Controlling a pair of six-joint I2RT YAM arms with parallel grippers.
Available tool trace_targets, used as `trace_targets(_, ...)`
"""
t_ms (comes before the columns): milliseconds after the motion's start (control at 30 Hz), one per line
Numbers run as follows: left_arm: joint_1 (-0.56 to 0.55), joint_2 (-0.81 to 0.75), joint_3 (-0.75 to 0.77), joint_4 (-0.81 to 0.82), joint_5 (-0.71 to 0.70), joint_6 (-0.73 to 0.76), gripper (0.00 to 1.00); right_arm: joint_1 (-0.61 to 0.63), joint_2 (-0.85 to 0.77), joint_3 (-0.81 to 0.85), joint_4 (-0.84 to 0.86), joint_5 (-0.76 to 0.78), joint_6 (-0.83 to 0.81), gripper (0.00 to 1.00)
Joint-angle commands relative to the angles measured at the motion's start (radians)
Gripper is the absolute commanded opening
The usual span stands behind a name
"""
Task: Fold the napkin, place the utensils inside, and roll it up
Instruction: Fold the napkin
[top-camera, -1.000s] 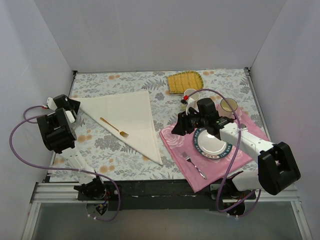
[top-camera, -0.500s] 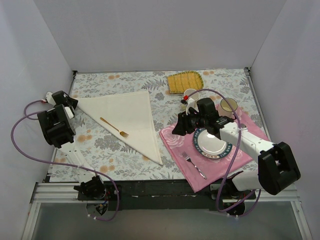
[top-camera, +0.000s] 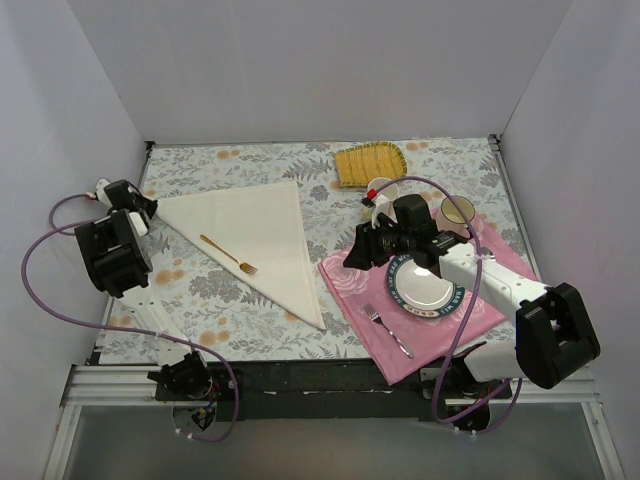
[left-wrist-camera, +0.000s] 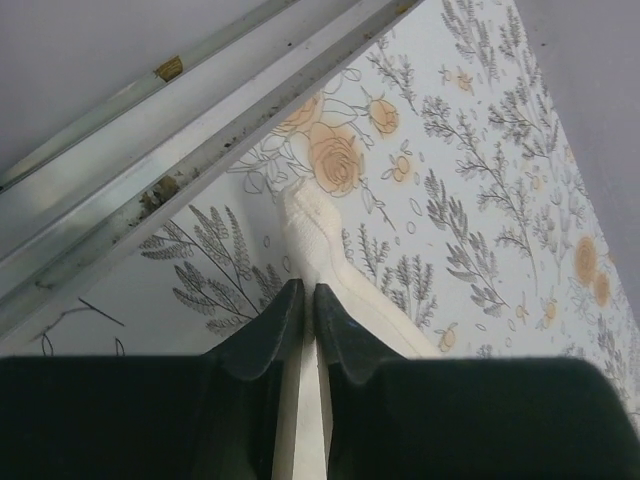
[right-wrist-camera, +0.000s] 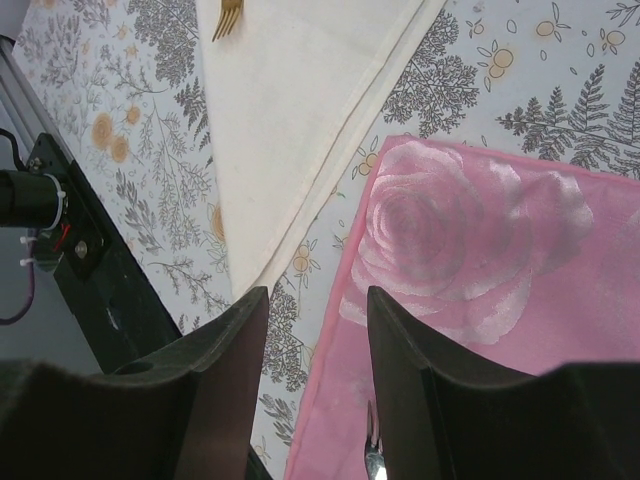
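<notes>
The cream-white napkin (top-camera: 255, 235) lies folded into a triangle on the flowered tablecloth, its left corner at the table's left edge. A slim gold utensil (top-camera: 228, 255) rests on it, fork end toward the near right. My left gripper (top-camera: 148, 212) is at that left corner; in the left wrist view its jaws (left-wrist-camera: 309, 295) are shut on the napkin's corner (left-wrist-camera: 305, 235), cloth pinched between them. My right gripper (top-camera: 352, 258) hovers open over the gap between the napkin's near tip (right-wrist-camera: 290, 150) and the pink mat (right-wrist-camera: 480, 230), holding nothing.
The pink rose-patterned placemat (top-camera: 352, 285) carries a plate (top-camera: 424, 283) and a silver fork (top-camera: 388, 330). A yellow ribbed mat (top-camera: 368, 163) lies at the back. A white cup (top-camera: 382, 193) and a glass (top-camera: 458, 211) stand behind the right arm. A metal rail (left-wrist-camera: 150, 190) borders the table's left edge.
My left gripper's jaws have closed onto the napkin's left corner, and the arm has shifted slightly. The right arm has stayed in place.
</notes>
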Motion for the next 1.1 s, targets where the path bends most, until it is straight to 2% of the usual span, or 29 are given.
trace_targets(0, -0.037, -0.178, -0.046, -0.019, -0.02, 0.035, 0.09, 0.003, 0.008, 0.025, 0.031, -0.031, 0.013, 0.52)
trace_targets(133, -0.103, -0.264, -0.104, -0.07, -0.072, 0.047, 0.07, 0.002, 0.013, 0.025, 0.025, -0.042, 0.004, 0.53)
trace_targets(367, -0.219, -0.438, -0.279, -0.151, -0.096, -0.03, 0.07, 0.002, 0.014, 0.028, -0.001, -0.05, -0.015, 0.52)
trace_targets(533, -0.34, -0.51, -0.303, -0.313, -0.109, -0.053, 0.07, 0.002, 0.016, 0.015, -0.003, -0.054, -0.018, 0.52)
trace_targets(633, -0.38, -0.566, -0.333, -0.344, -0.094, -0.054, 0.07, 0.002, 0.017, 0.005, 0.0, -0.057, -0.012, 0.52)
trace_targets(1067, -0.404, -0.654, -0.434, -0.414, 0.033, -0.013, 0.07, 0.003, 0.019, 0.002, 0.014, -0.062, 0.021, 0.52)
